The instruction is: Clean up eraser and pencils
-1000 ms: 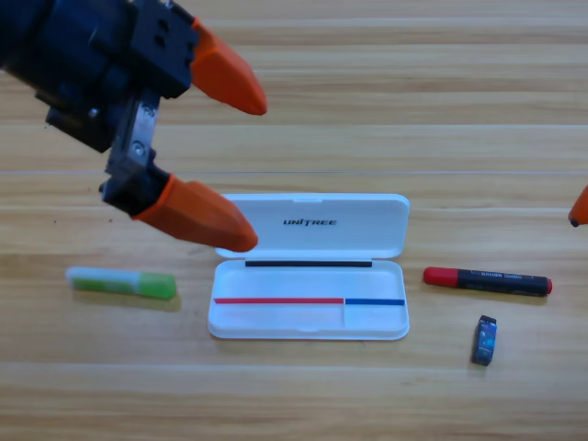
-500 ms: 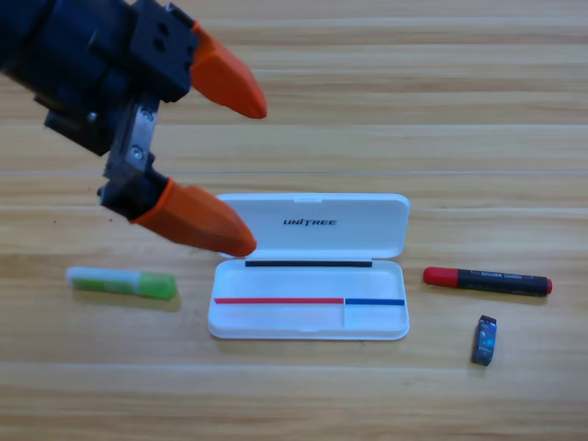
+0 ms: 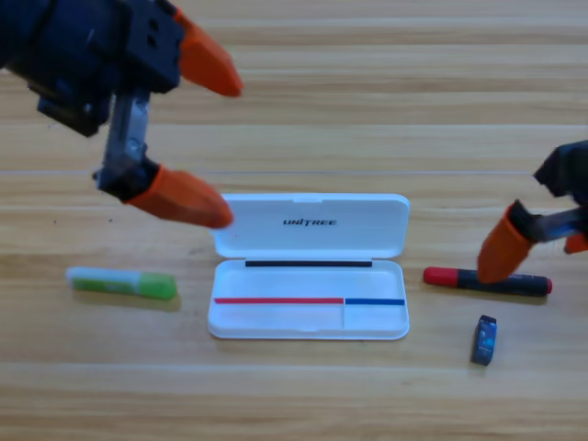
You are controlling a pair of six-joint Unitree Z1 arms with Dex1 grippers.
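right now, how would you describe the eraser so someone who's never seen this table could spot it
Start at the open white case in the middle of the table. Look right of it to the black pencil with red cap, which the right hand hovers over. Just below that pencil's right half lies the eraser: a tiny block in a black and blue wrapper, far shorter than either pencil.

Case (image 3: 312, 276) centre; pencils (image 3: 122, 283) (image 3: 487, 279) flank it; eraser (image 3: 484, 340) right

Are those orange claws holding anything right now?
No. The left tool hangs open above the table. The right tool sits over the black pencil, which lies flat on the table, not lifted.
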